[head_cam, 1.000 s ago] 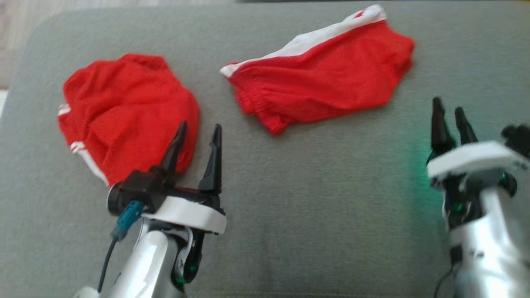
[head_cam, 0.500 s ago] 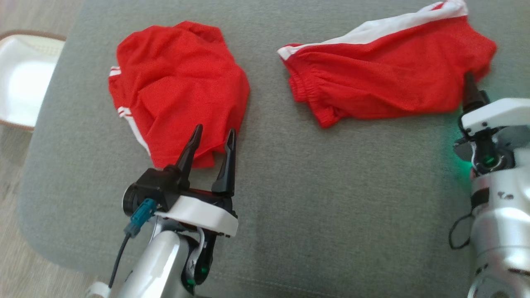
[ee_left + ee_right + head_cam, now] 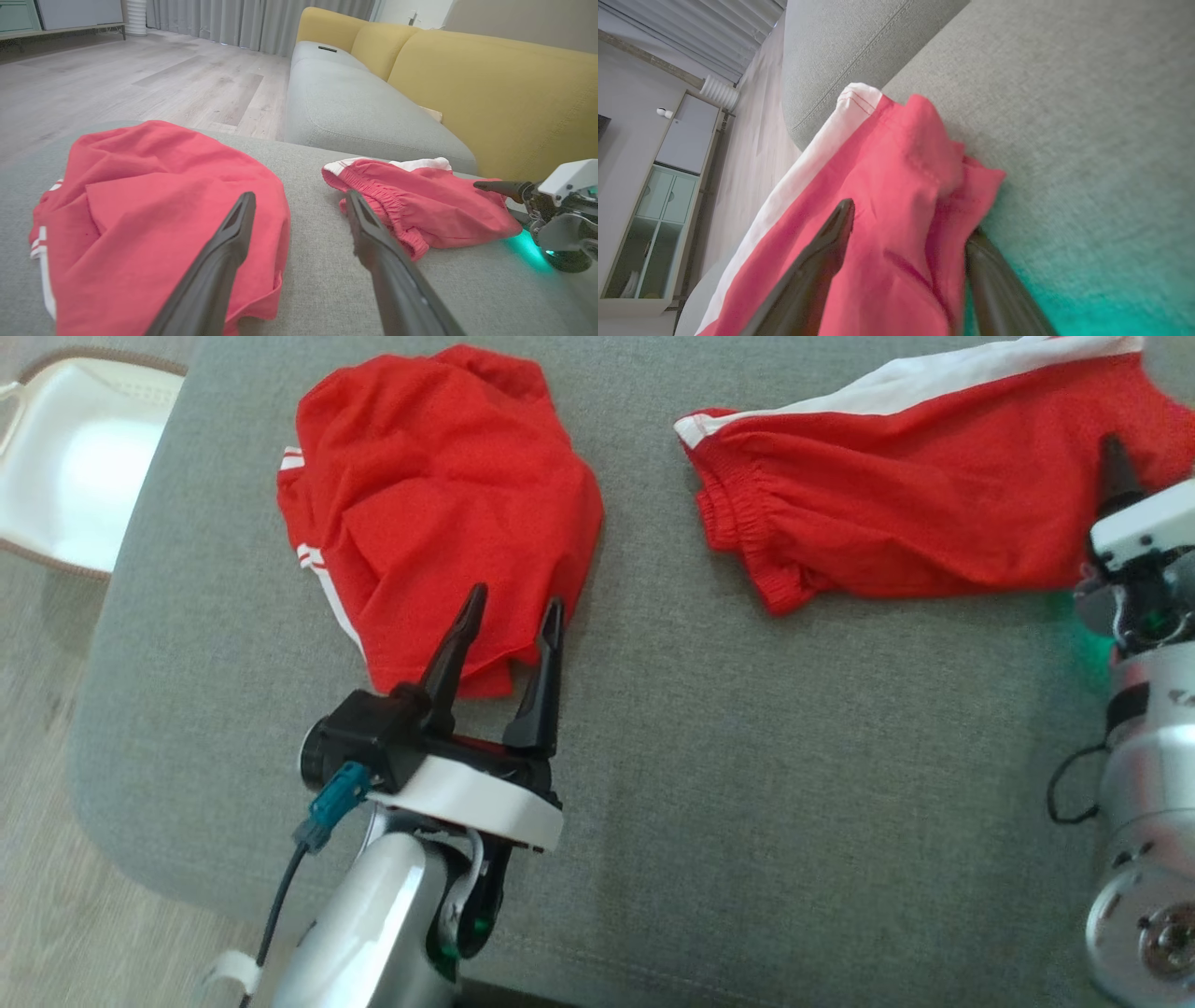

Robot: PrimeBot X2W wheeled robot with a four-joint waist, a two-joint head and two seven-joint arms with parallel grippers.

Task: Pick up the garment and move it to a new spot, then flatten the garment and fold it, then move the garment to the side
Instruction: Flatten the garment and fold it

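Two red garments lie on the grey cushion [image 3: 747,756]. The crumpled one with thin white stripes [image 3: 439,504] [image 3: 140,210] is at the left. My left gripper [image 3: 516,597] [image 3: 299,195] is open, its fingers hovering over that garment's near right edge. The red shorts with a white side band [image 3: 915,495] [image 3: 420,200] [image 3: 887,186] lie at the right. My right gripper [image 3: 1120,457] [image 3: 909,218] is open at their right end. One finger rests over the fabric and the other is at its edge; nothing is clamped.
A white basket-like object [image 3: 65,476] stands on the wooden floor past the cushion's left edge. A grey sofa seat [image 3: 350,107] with yellow back cushions [image 3: 467,84] lies beyond. Bare cushion stretches between and in front of the garments.
The head camera has shifted, sliding the whole scene rightward. My right gripper has advanced from below the shorts onto their right end. The left gripper stays at the crumpled garment's edge.
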